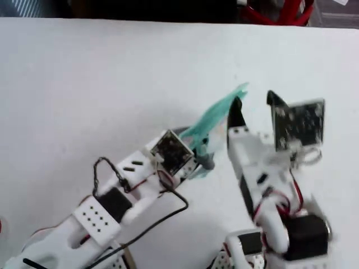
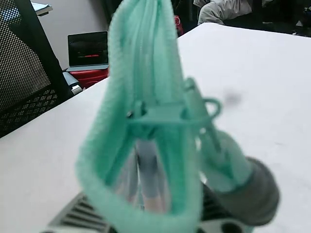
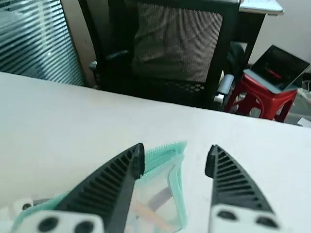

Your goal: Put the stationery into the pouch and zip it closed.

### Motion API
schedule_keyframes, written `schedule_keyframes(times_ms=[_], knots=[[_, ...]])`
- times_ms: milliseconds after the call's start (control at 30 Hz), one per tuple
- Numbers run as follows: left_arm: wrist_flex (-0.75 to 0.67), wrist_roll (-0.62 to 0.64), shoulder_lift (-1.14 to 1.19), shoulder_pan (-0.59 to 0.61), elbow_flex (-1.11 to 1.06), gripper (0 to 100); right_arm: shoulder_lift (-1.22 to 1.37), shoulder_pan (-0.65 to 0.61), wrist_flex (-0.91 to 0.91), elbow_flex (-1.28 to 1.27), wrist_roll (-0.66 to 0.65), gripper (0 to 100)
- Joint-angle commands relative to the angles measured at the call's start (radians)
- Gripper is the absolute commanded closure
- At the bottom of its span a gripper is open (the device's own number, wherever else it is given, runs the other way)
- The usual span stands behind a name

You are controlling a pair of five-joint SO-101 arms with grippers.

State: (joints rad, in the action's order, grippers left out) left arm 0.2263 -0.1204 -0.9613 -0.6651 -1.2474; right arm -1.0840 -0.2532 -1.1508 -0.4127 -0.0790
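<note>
My left gripper (image 1: pixel 201 154) is shut on one end of a mint-green mesh pouch (image 1: pixel 216 115), holding it off the white table so it slants up toward the far side. In the left wrist view the pouch (image 2: pixel 146 73) stands on edge. Its zipper slider (image 2: pixel 160 115) sits partway along and the mouth below it gapes, with pens (image 2: pixel 146 170) inside. A grey-and-mint piece hangs at the pouch's side. My right gripper (image 1: pixel 255 109) is open beside the pouch's raised end. In the right wrist view its black fingers (image 3: pixel 121 174) flank the pouch (image 3: pixel 163 194).
The white table (image 1: pixel 84 84) stretches wide and bare to the left and far side. A black cable (image 1: pixel 146 227) loops off the left arm. Beyond the table edge stand a black mesh chair (image 3: pixel 180 43) and a laptop (image 3: pixel 279 68) on a red stool (image 3: pixel 257 97).
</note>
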Motion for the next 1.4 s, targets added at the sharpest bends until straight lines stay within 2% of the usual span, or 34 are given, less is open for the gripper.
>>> schedule_keyframes(times_ms=[0, 300, 467, 600, 700, 833, 900, 1133, 1367], knots=[[-0.009, -0.009, -0.004, -0.001, 0.009, 98, 0.147, -0.001, -0.007, 0.124, 0.012, 79.7], [-0.037, -0.009, -0.004, -0.007, 0.006, 98, 0.349, 0.024, -0.07, 0.187, 0.018, 79.9], [-0.037, -0.009, -0.004, -0.01, 0.006, 97, 0.398, 0.079, -0.07, 0.187, 0.015, 86.3], [-0.037, -0.002, -0.012, -0.005, 0.005, 97, 0.446, 0.104, -0.067, 0.192, 0.015, 86.8], [-0.031, 0.008, -0.012, -0.005, 0.003, 92, 0.495, 0.139, -0.045, 0.193, 0.015, 86.8], [0.025, 0.133, -0.012, -0.004, 0.011, 83, 0.535, 0.16, -0.019, 0.198, 0.02, 86.8], [0.025, 0.11, -0.012, -0.004, 0.011, 83, 0.504, 0.153, -0.036, 0.241, 0.025, 86.8], [0.025, 0.081, -0.012, -0.005, 0.011, 83, 0.294, 0.064, -0.308, 0.516, 0.015, 86.8], [0.025, 0.081, -0.012, -0.004, 0.011, 83, 0.377, -0.024, -0.519, 0.595, 0.015, 86.8]])
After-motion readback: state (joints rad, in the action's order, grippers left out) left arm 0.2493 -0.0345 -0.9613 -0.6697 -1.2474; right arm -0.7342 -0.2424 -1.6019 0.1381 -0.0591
